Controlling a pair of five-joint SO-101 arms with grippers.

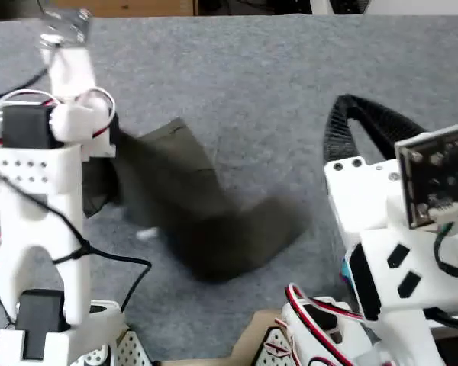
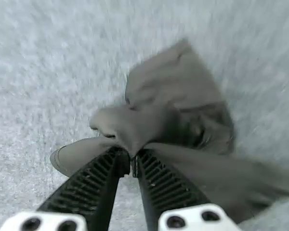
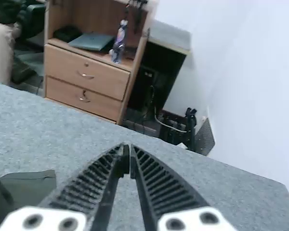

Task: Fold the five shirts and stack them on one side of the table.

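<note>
Left claw [image 2: 132, 166] is clamped on a fold of the dark olive shirt [image 2: 183, 96], apparently crumpled on the grey bench [image 1: 290, 91] beyond it; right claw [image 3: 127, 156] is closed, apart from the shirt.

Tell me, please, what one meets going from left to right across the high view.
left arm → dark shirt → right arm
</note>
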